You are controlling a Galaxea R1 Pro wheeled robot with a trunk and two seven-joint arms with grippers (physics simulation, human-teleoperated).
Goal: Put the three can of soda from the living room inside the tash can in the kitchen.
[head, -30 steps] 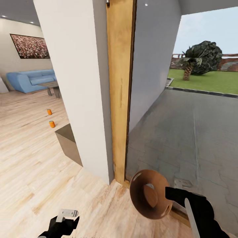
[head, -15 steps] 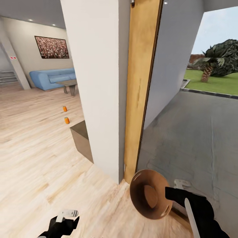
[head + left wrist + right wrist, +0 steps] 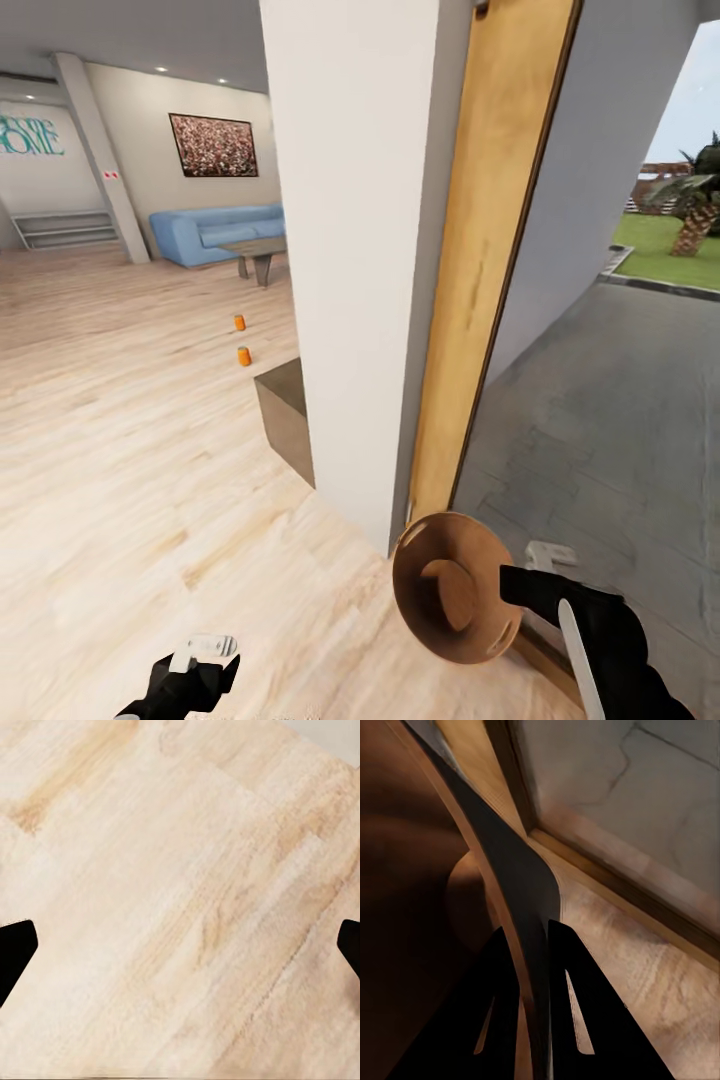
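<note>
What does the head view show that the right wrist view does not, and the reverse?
Head view alone: two orange soda cans standing on the wood floor, the blue sofa and coffee table beyond them, the white pillar, and the open left gripper. Right wrist view alone: close up, the two fingers pinching the bin's wall from either side. Both share the brown trash can held at its rim by the right gripper, the wooden door frame and the grey paving outside.

Two soda cans (image 3: 241, 340) stand on the floor (image 3: 120, 450) before the sofa (image 3: 215, 232) (left of the pillar (image 3: 355, 250)).
</note>
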